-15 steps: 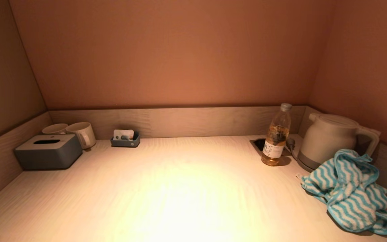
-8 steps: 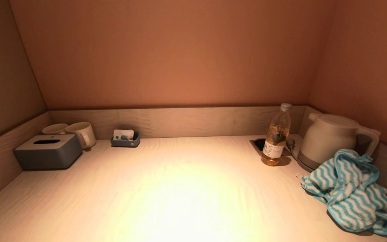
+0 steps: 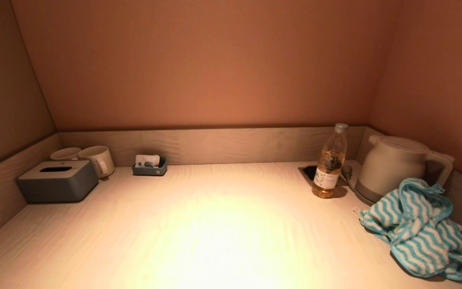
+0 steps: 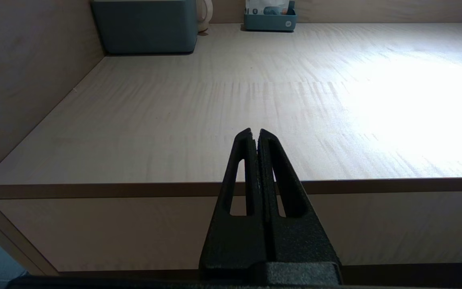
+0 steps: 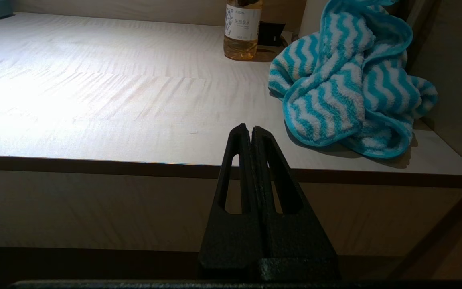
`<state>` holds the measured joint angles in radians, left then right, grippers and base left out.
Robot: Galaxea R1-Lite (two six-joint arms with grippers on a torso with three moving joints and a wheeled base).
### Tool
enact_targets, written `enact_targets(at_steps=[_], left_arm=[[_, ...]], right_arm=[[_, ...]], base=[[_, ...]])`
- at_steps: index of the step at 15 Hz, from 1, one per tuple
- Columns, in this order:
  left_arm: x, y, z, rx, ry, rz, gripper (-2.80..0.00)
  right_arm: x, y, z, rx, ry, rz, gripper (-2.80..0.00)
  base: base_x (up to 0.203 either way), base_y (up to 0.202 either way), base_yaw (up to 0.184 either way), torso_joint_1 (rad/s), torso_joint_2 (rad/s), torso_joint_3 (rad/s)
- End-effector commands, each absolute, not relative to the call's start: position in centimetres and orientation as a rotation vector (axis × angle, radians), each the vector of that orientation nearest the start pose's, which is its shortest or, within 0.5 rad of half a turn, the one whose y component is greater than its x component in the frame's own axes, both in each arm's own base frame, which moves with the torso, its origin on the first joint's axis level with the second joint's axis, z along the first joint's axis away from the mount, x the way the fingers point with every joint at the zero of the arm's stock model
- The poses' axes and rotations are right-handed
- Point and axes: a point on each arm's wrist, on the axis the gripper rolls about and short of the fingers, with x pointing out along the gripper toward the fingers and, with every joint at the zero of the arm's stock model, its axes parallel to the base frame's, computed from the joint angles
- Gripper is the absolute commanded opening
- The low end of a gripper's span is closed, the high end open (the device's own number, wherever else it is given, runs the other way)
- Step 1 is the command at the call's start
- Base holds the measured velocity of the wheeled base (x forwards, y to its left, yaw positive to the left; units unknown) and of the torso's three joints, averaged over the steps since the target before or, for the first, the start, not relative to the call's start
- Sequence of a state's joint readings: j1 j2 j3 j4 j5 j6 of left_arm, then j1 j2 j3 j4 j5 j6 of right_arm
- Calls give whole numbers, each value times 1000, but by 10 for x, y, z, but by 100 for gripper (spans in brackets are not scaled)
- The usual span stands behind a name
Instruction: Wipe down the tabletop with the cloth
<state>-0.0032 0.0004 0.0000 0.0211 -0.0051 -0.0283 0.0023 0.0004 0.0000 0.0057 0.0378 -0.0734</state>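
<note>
A crumpled blue-and-white striped cloth [image 3: 417, 228] lies at the right front of the pale wooden tabletop [image 3: 215, 224], just in front of the kettle; it also shows in the right wrist view [image 5: 343, 80]. Neither arm shows in the head view. My right gripper [image 5: 250, 128] is shut and empty, held before the table's front edge, short of the cloth. My left gripper [image 4: 255, 132] is shut and empty, before the front edge on the left side.
A white kettle [image 3: 395, 168] and a bottle of amber liquid [image 3: 330, 162] stand at the back right by a socket recess [image 3: 308, 171]. A grey tissue box [image 3: 57, 180], two mugs [image 3: 96, 159] and a small blue tray [image 3: 149, 166] stand at the back left. Walls enclose three sides.
</note>
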Motion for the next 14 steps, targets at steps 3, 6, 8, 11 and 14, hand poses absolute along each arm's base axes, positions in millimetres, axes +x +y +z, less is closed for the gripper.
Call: enact_targets(at_steps=[3,6,8,11,14], left_arm=[[-23,0,73,-29,22,-7,-280],[-23,0,73,-29,22,-7,-280],[-23,0,73,-29,22,-7,-280],[-23,0,73,-29,22,-7,-280],[-23,0,73,-29,22,-7,-280]], right_arm=[[-23,1,75,-74,5,42,-280],[-23,1,75,-74,5,41,-280],[-23,1,75,-74,5,41,-280],[-23,1,75,-74,5,41,-280],[-23,1,75,-75,5,41,-280]], base=[[0,0,0,0,0,0],[0,0,0,0,0,0],[0,0,0,0,0,0],[0,0,0,0,0,0],[0,0,0,0,0,0]])
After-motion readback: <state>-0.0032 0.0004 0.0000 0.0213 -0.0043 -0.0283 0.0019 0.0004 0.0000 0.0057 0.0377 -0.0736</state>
